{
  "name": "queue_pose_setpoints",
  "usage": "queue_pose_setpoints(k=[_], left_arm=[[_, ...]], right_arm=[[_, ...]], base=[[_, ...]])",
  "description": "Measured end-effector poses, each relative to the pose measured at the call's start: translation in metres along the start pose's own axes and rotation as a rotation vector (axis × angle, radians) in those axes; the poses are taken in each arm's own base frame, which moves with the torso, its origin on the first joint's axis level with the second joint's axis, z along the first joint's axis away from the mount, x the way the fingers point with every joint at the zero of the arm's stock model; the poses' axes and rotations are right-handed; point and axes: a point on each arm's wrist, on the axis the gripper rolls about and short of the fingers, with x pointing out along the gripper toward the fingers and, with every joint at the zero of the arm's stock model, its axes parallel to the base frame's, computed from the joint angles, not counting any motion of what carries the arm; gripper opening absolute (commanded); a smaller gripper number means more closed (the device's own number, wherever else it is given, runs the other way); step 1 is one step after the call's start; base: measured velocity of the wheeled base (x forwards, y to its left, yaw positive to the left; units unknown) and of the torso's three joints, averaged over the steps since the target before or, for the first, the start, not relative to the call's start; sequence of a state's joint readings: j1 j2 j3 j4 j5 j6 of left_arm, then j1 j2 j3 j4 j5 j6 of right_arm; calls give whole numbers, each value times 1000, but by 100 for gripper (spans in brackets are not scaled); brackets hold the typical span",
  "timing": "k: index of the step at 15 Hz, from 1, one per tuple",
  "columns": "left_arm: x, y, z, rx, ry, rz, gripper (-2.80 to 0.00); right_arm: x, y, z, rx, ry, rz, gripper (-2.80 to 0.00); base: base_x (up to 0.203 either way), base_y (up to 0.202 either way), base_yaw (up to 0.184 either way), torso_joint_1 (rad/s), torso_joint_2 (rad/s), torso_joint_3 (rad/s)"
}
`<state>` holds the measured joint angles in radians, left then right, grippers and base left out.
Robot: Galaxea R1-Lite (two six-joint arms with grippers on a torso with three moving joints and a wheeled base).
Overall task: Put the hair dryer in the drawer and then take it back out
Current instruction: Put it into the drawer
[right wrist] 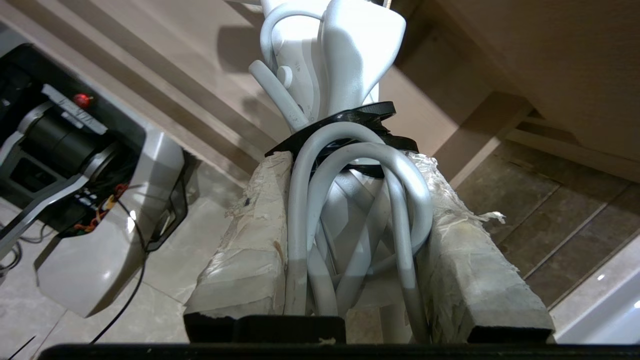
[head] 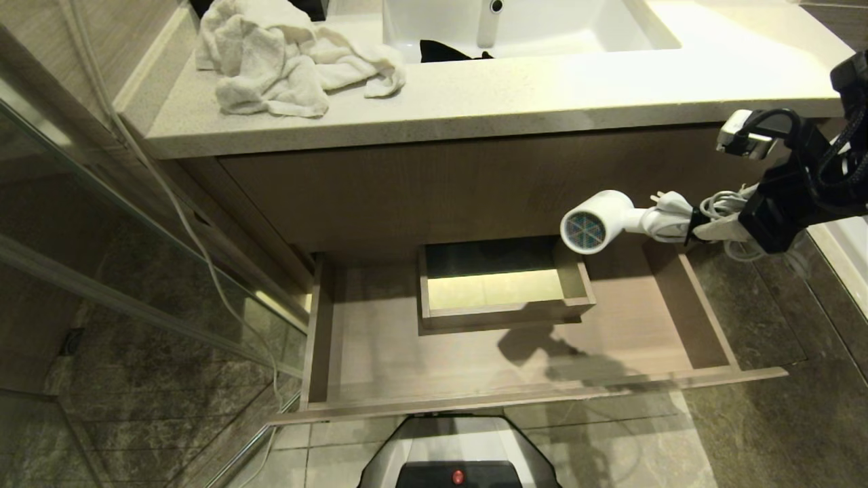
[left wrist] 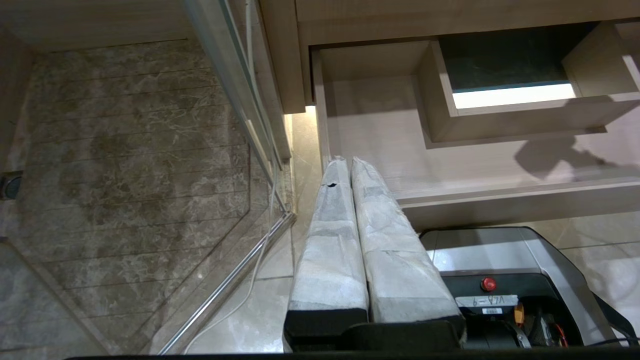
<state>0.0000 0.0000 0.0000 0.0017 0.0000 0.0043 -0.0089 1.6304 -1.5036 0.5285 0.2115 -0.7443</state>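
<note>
Hair dryer: a small white body with a stubby barrel, its round dark mesh grille facing the lower left of the head view, and a pale cord looped in a bundle and bound by a black strap at the handle. It hung in the air at the right of the head view, level with the vanity front and above the right rear corner of the drawer. The right tool pinched the handle and cord bundle between its taped fingers. The drawer stood pulled out, wide and shallow, with a boxed cut-out in its floor; bare floor lay left and in front of the box. A towel lay on the tabletop at upper left. The left tool, pressed together, hung near the drawer's left front corner.
</note>
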Motion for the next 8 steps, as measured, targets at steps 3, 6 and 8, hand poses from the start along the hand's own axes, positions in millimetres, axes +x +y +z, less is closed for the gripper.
queue_pose_setpoints(k=[3, 6, 8], left_arm=[[0, 0, 0, 0, 0, 0, -280], [0, 0, 0, 0, 0, 0, -280], [0, 0, 0, 0, -1, 0, -280]], right_arm=[[-1, 2, -2, 2, 5, 2, -280], [0, 5, -5, 5, 15, 14, -280], [0, 7, -8, 7, 24, 20, -280]], base=[[0, 0, 0, 0, 0, 0], [0, 0, 0, 0, 0, 0], [0, 0, 0, -157, 245, 95]])
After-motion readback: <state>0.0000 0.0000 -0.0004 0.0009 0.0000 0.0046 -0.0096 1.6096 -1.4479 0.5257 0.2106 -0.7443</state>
